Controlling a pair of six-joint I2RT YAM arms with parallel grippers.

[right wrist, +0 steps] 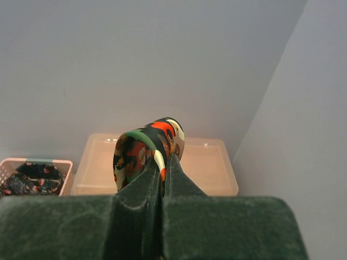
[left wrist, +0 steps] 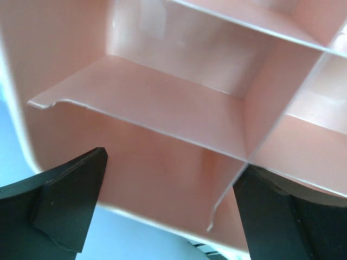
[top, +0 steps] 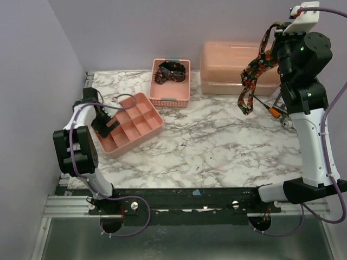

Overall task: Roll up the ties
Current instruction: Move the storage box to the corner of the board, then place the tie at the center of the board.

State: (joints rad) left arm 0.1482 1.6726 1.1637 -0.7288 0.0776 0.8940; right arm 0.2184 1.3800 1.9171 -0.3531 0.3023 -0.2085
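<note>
— Where is the flecked tie (top: 255, 67)?

— Up in the air on the right side. The right pincer (top: 277, 28) has it clamped, raised well above the table (top: 217, 146). From the wrist view the jaws of that pincer (right wrist: 164, 169) are pressed together with a fold of the tie (right wrist: 145, 147) bulging out just past the tips. The rest of the fabric hangs down in a loose, twisted strand in front of the lidded box (top: 230, 67), and its low end dangles clear of the table.

— And the black tie (top: 169, 71)?

— Bunched up inside the basket (top: 172, 100) at the back of the table, just left of the lidded box.

— What about the other arm?

— The left pincer (top: 107, 127) sits low at the near left corner of the divided tray (top: 135, 120). Its jaws are spread wide with nothing gripped; the wrist view shows only tray compartments (left wrist: 179, 103) between the two dark fingers (left wrist: 65, 206). I cannot tell whether they touch the tray.
</note>
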